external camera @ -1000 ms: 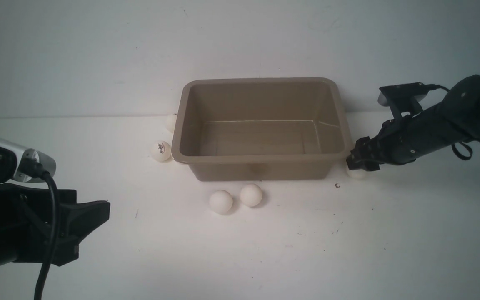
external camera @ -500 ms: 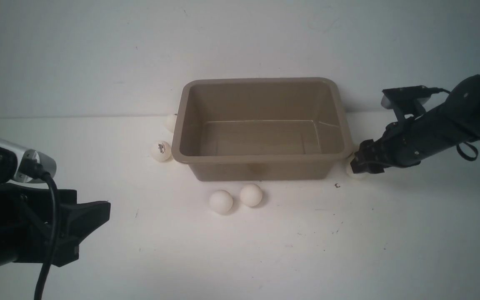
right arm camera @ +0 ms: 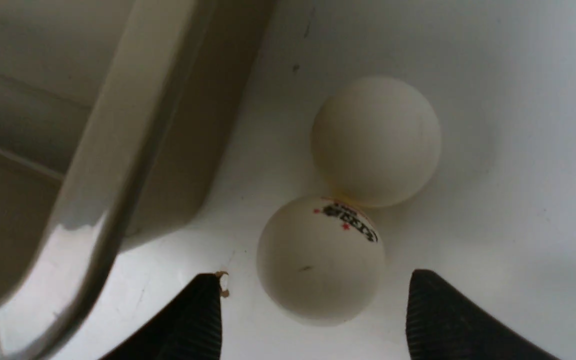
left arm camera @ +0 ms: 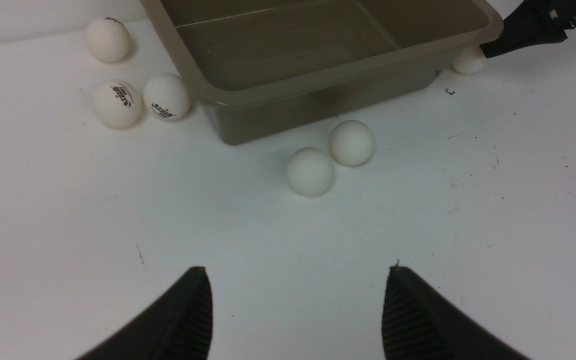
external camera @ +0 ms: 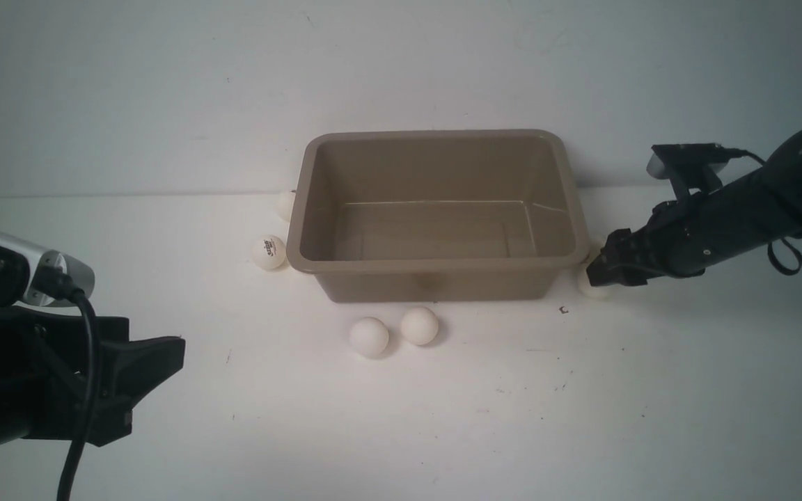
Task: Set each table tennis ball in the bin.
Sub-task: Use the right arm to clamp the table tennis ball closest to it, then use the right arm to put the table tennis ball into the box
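The taupe bin (external camera: 436,265) stands empty at mid-table. Two table tennis balls (external camera: 369,337) (external camera: 419,325) lie in front of it. One logo ball (external camera: 269,252) and another ball (external camera: 285,204) lie at its left side; the left wrist view shows three there (left arm camera: 116,103). My right gripper (external camera: 592,273) is open, low at the bin's right front corner. A logo ball (right arm camera: 321,259) lies just ahead of its fingertips, touching a plain ball (right arm camera: 376,141). My left gripper (left arm camera: 298,280) is open and empty, well short of the balls.
The bin's right wall and rim (right arm camera: 118,150) are close beside my right gripper's fingers. A white wall rises behind the bin. A small dark speck (external camera: 564,310) lies on the white table near the right front corner.
My right arm has barely moved, with the gripper still at the ball by the bin's corner. The left arm has not moved.
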Motion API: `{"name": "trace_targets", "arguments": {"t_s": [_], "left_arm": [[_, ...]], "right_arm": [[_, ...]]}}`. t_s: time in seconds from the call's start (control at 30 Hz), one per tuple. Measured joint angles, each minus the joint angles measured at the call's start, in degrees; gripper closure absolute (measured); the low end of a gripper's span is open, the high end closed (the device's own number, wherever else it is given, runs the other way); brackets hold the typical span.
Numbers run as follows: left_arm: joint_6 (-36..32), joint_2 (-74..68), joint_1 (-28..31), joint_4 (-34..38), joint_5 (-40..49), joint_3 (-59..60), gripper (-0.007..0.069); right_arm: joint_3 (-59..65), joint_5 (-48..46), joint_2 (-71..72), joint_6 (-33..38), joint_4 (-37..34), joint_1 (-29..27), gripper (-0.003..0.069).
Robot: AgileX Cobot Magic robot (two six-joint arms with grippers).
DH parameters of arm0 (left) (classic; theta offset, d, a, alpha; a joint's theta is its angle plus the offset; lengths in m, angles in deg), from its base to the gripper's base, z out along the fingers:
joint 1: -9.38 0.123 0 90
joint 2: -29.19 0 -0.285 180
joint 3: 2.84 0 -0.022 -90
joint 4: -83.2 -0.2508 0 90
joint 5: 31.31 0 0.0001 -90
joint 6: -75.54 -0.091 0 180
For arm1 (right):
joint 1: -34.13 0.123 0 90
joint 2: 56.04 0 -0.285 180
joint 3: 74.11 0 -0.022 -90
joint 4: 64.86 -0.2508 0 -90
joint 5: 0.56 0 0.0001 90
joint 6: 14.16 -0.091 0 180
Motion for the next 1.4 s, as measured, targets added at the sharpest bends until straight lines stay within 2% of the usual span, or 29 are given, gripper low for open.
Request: {"name": "trace_targets", "arguments": {"t_s": [0.57,0.73,0.87,1.03,1.23,1.33,1.4], "left_arm": [[0.0,0.0,0.0,0.0,1.3,0.0,0.0206],[0.0,0.0,0.0,0.0,1.3,0.0,0.0206],[0.0,0.0,0.0,0.0,1.3,0.0,0.0206],[-0.1,0.0,0.0,0.0,1.3,0.0,0.0206],[-0.2,0.0,0.0,0.0,1.5,0.0,0.0206],[-0.2,0.0,0.0,0.0,1.5,0.0,0.0206],[-0.2,0.0,0.0,0.0,1.5,0.0,0.0206]], "right_arm": [[-0.4,1.1,-5.3,2.7,-9.8,0.0,0.0212],[-0.4,1.6,-5.5,2.9,-11.2,0.0,0.0299],[-0.4,1.7,-5.5,2.0,-11.1,-0.1,0.0299],[-0.4,0.4,-2.5,-0.6,-6.8,-1.6,0.0299],[-0.4,-2.0,8.6,-5.7,-0.8,-3.7,0.0299],[-0.4,-2.0,11.8,-4.5,-2.0,-3.6,0.0299],[-0.4,-2.5,12.3,-0.4,-6.3,-3.1,0.0299]]}}
